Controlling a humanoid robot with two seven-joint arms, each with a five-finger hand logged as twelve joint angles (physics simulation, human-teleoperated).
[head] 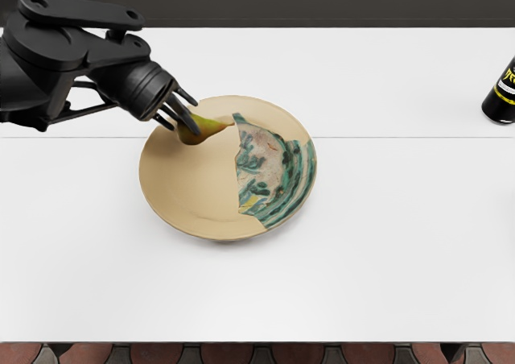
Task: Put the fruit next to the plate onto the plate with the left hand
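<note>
Left robot hand (165, 100) clamped on the pear (204, 127), which sits over the upper-left inside of the plate (173, 196); I can't tell whether it touches the dish. I'd lower gently toward the middle. Then ease my fingers apart slowly, so it can't roll over the rim.

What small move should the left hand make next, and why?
Probably lower a little and open the fingers: the left hand grips the pear already over the upper-left part of the plate, though contact with it is unclear.
</note>
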